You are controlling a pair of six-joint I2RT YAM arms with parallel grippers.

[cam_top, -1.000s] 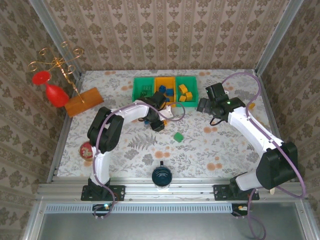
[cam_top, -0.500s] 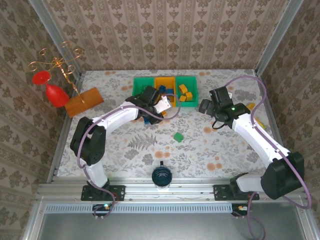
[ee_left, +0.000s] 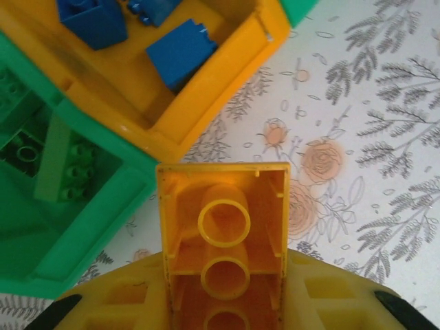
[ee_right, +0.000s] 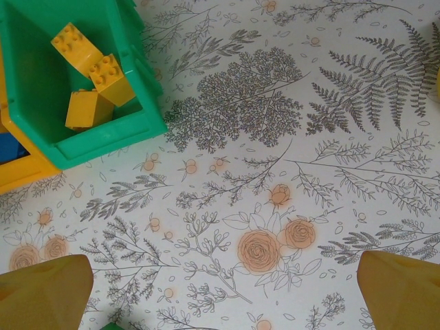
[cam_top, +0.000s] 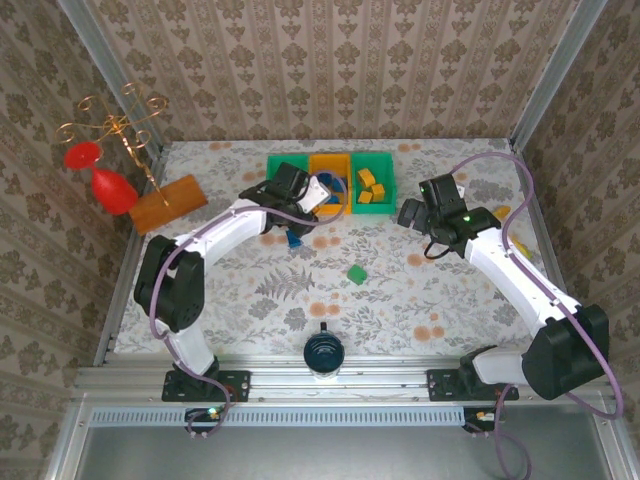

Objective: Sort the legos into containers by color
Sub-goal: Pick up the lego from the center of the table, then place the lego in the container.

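My left gripper (ee_left: 223, 282) is shut on an orange-yellow lego (ee_left: 223, 206), held hollow underside toward the camera. In the top view this gripper (cam_top: 308, 207) hovers just in front of the containers, near where the left green bin (cam_top: 285, 172) meets the orange bin (cam_top: 328, 172). The orange bin (ee_left: 206, 89) holds blue legos (ee_left: 180, 51); the left green bin (ee_left: 82, 227) holds green ones (ee_left: 65, 165). The right green bin (ee_right: 103, 137) holds orange-yellow legos (ee_right: 93, 69). A green lego (cam_top: 356, 273) and a blue one (cam_top: 295, 240) lie on the table. My right gripper (cam_top: 414, 214) is open and holds nothing.
An orange-brown wooden block (cam_top: 167, 203) lies at the back left beside a red goblet (cam_top: 110, 186) and a gold candle stand (cam_top: 115, 125). A dark round object (cam_top: 322, 352) sits at the near edge. A yellow item (cam_top: 503, 212) peeks out behind the right arm. Walls close three sides.
My left arm has risen and moved slightly back with the orange-yellow lego, still in front of the bins. The right arm shifted slightly right, still open.
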